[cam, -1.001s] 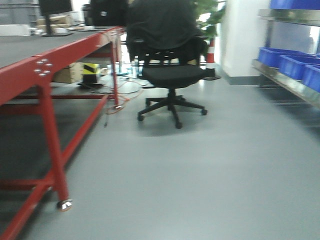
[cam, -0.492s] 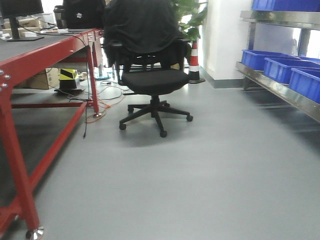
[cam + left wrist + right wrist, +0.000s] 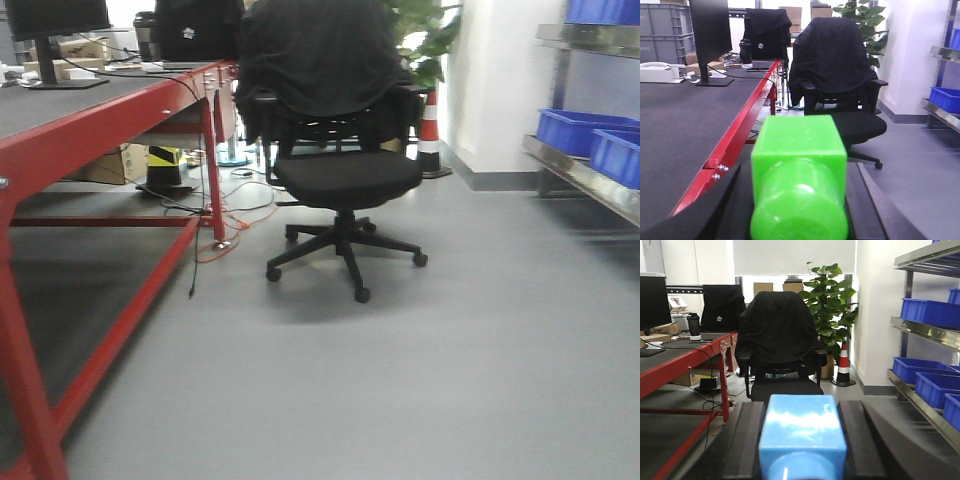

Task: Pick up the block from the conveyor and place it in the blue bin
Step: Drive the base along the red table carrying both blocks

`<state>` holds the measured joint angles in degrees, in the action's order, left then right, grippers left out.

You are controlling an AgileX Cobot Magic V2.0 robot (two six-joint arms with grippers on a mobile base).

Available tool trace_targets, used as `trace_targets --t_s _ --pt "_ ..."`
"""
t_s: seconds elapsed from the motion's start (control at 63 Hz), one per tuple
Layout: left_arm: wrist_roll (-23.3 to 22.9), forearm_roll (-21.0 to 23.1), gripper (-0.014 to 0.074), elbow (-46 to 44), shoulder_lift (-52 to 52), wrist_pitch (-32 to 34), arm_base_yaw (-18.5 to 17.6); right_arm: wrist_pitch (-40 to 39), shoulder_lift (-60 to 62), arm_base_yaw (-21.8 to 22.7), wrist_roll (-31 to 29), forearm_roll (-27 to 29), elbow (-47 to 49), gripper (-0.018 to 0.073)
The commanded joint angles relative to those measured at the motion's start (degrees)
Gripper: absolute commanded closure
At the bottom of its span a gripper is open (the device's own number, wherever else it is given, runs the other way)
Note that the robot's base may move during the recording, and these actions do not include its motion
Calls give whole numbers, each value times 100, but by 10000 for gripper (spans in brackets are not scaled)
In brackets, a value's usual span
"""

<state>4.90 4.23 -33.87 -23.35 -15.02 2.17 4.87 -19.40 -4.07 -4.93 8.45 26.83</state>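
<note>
Industrial workshop or lab space. Evidence: a red steel-framed worktop (image 3: 110,112) carrying a monitor (image 3: 710,35), metal shelving (image 3: 925,330) stocked with blue bins (image 3: 927,312), a traffic cone (image 3: 843,365), trailing cables (image 3: 215,240) and a bare grey floor (image 3: 400,380). An office chair (image 3: 335,180) stands beside the worktop.

Chair (image 3: 348,178) blocks; floor (image 3: 470,385) seemingly open.

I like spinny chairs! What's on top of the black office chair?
A black jacket is draped over the backrest of the black wheeled office chair, hiding most of it. The padded seat is bare. Anything under the jacket cannot be seen.
</note>
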Motion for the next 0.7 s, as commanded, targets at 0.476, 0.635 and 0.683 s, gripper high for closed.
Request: trace_targets --t_s 0.476,0.635,0.683 --pt "-23 7 708 -4 12 68 -14 -157 17 1 -47 -32 -5 715" --pt "-23 7 708 -4 12 68 -14 -157 17 1 -47 -32 -5 715" --pt "-23 7 708 -4 12 68 -14 -157 17 1 -47 -32 -5 715"
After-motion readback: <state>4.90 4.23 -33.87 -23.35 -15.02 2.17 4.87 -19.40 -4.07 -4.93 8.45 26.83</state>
